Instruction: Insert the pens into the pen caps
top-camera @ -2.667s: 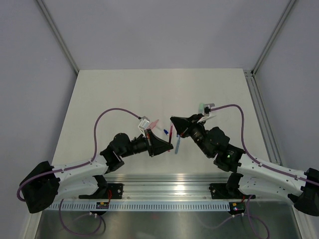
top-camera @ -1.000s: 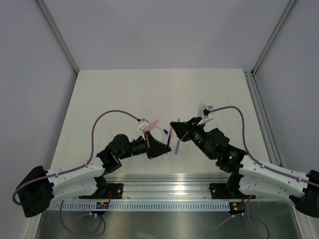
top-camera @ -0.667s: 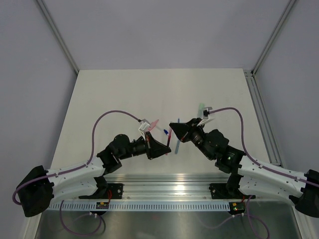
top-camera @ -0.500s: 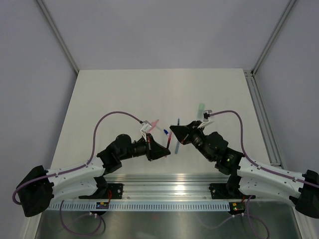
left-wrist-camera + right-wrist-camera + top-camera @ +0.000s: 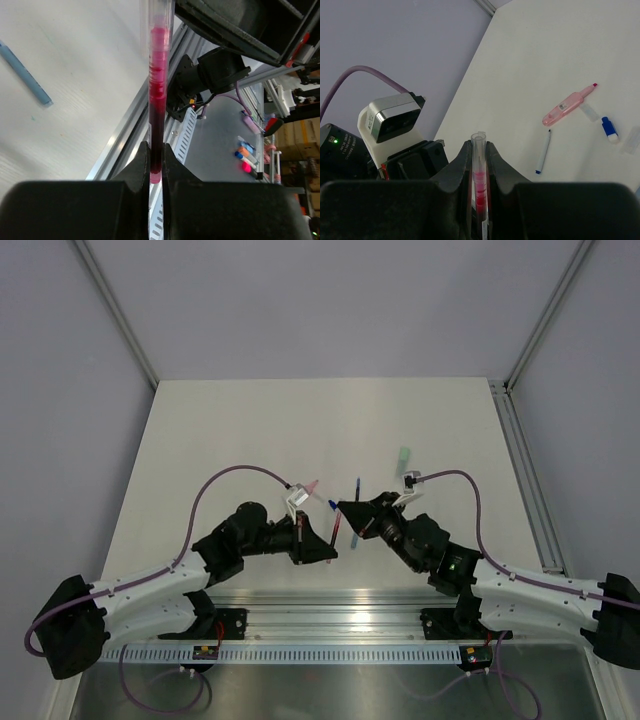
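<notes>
Black moulded fingers of the left gripper point(image 5: 156, 162) pinch one end of a thin red pen point(image 5: 157, 95). The right gripper point(image 5: 479, 150) clamps its clear tubular other end, over the surface's near middle. A translucent pink tube point(image 5: 567, 106) and a slim blue pen point(image 5: 543, 151) lie flat on the matte white surface point(image 5: 545, 45).

The right fingers point(image 5: 462, 161) are closed on a red pen point(image 5: 479, 176), its clear end poking just past their tips. Beyond them on the white bench point(image 5: 545, 60) lie a pale pink tube point(image 5: 567, 106), a thin blue pen point(image 5: 543, 151) and a small blue cap point(image 5: 608, 128), each apart from the others
</notes>
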